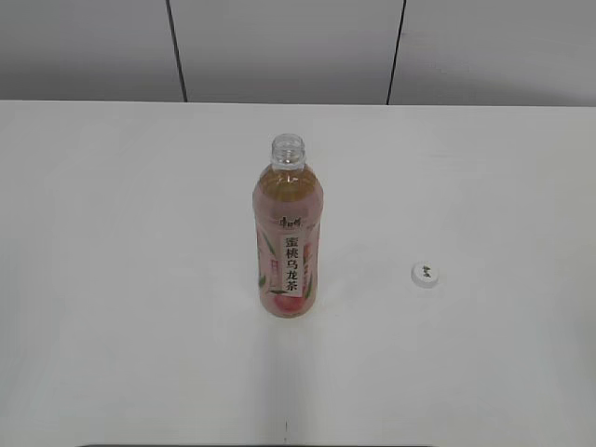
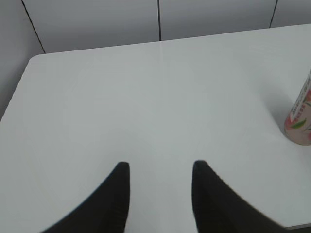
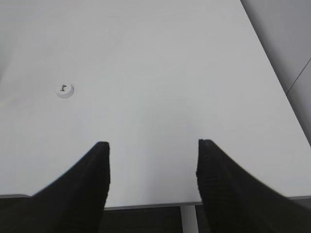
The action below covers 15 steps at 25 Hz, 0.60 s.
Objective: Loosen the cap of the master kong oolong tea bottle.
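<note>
The master kong oolong tea bottle (image 1: 288,233) stands upright in the middle of the white table with its neck open and no cap on it. Its base shows at the right edge of the left wrist view (image 2: 300,121). The white cap (image 1: 425,275) lies flat on the table to the bottle's right, dark mark up; it also shows in the right wrist view (image 3: 64,90). My left gripper (image 2: 160,167) is open and empty over bare table, left of the bottle. My right gripper (image 3: 153,145) is open and empty near the table's front edge, right of the cap. Neither gripper shows in the exterior view.
The white table (image 1: 112,279) ends at a grey panelled wall (image 1: 279,47) at the back. Its left rear corner shows in the left wrist view (image 2: 36,58). Its right edge (image 3: 272,73) and front edge (image 3: 146,204) show in the right wrist view.
</note>
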{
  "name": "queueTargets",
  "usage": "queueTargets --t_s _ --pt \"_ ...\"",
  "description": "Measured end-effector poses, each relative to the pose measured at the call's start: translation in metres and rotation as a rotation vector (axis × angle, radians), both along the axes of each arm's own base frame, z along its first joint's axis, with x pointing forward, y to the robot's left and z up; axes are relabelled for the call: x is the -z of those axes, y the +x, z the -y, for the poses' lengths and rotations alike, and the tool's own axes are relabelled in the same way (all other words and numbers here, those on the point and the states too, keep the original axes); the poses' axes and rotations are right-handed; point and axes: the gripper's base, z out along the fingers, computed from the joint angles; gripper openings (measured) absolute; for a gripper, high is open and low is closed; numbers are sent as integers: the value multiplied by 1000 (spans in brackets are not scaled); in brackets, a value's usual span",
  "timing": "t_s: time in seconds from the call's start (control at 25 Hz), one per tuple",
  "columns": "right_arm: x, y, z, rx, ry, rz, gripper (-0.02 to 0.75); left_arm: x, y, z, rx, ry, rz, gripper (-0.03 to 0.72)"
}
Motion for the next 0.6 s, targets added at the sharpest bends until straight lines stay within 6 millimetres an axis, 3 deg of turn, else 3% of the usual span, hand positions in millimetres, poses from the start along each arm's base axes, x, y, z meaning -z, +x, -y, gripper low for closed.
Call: queueTargets --t_s 0.6 --pt "0 0 0 0 0 1 434 0 0 0 -8 -1 0 263"
